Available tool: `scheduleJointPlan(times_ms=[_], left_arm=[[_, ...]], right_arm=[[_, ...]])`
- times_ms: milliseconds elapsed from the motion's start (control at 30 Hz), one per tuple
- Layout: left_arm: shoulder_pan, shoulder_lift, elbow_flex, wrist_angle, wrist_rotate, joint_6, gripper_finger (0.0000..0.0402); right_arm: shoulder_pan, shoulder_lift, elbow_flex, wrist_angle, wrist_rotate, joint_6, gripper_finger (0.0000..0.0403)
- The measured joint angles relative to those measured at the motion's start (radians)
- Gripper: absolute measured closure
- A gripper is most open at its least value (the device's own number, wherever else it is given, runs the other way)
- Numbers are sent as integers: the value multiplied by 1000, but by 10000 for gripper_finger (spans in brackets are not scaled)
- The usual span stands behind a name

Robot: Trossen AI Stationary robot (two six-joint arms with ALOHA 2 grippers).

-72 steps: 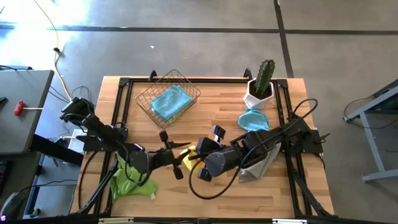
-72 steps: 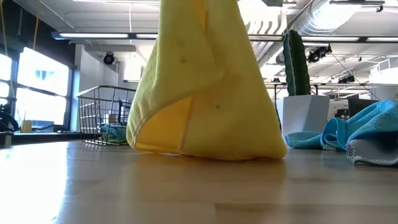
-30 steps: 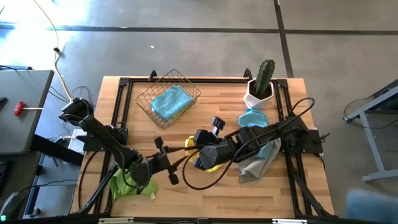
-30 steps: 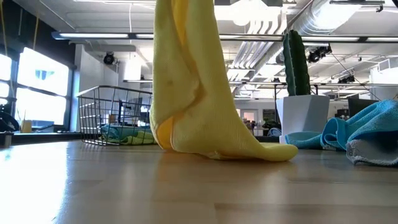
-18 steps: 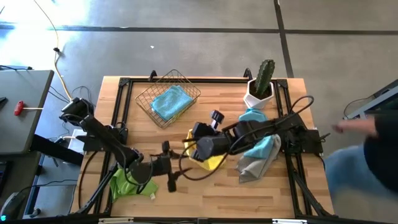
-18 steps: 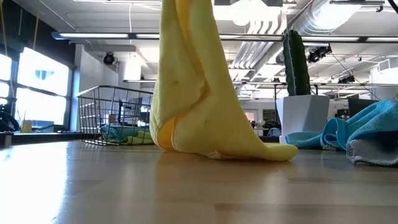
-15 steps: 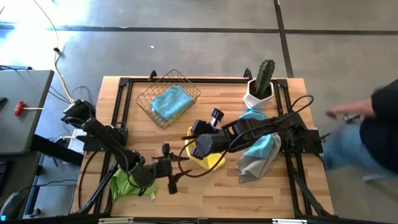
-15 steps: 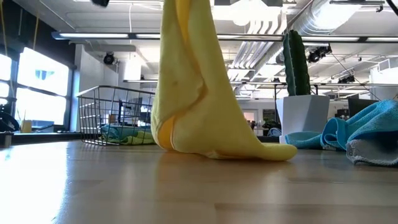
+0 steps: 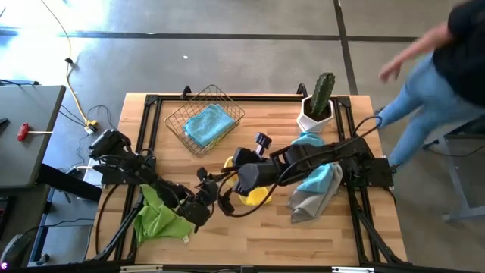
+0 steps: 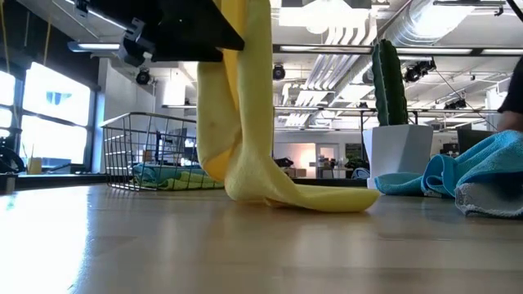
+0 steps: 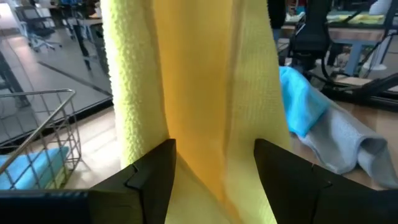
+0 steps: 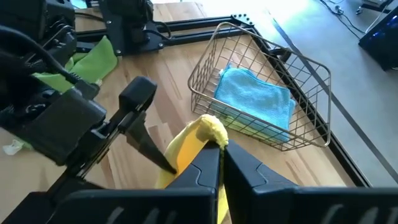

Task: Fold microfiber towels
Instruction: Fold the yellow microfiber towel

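Your right pincer [image 12: 221, 155] is clamped on the yellow towel [image 10: 245, 122], which hangs mid-bench with its tail on the bench [image 10: 163, 245]. Your left pincer [image 11: 214, 168] gapes open around the hanging cloth.

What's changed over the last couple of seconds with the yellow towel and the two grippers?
The right gripper stays shut on the yellow towel, now lifted into a narrower hanging drape with its tail on the table. The left gripper let go, moved down, and now stands open at the hanging cloth again. A person came in beside the table. Basket, cactus and the other towels unchanged.
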Motion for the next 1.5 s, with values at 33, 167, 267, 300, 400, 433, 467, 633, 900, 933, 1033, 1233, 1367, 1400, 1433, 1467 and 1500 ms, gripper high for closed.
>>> scheduleJointPlan(times_ms=[33,167,267,300,400,433,467,633,900,933,1033,1233,1367,1400,1433,1467,1500], left_arm=[[0,1,0,-2,-8,4,192],[-8,2,0,-43,-10,-2,192],[-29,2,0,-116,-8,-66,192],[-36,2,0,-153,-8,-97,192],[-48,2,0,-268,-13,-209,192],[-48,2,0,-303,-15,-247,192],[-47,2,0,-337,-15,-284,192],[-33,2,0,-450,8,-401,192],[-12,2,0,-613,148,-570,193],[-12,2,0,-644,156,-604,193],[-13,2,0,-732,175,-704,207],[-25,2,0,-784,222,-731,305],[-44,-6,0,-779,263,-658,390],[-49,-16,0,-779,277,-639,390],[-55,-27,0,-778,290,-617,387],[-61,-43,0,-779,304,-588,385],[-68,-63,0,-784,313,-558,386]], right_arm=[[1,0,0,-2,0,-1,402],[5,0,0,-24,-1,5,402],[4,0,0,-47,-1,13,402],[4,0,0,-51,-1,13,402],[4,0,0,-52,-1,21,402],[4,0,0,-52,-1,21,402],[4,0,0,-52,-1,21,402],[4,0,0,-52,-1,21,402],[5,-1,0,-52,-1,21,402],[5,-1,0,-52,-1,21,402],[5,-1,0,-52,-1,21,402],[5,-1,0,-71,-1,21,402],[16,-1,0,-119,-5,-9,402],[23,-1,0,-130,-6,-27,402],[32,-1,0,-138,-7,-41,402],[44,-1,0,-142,-7,-46,402],[57,-1,0,-142,-6,-48,402]])
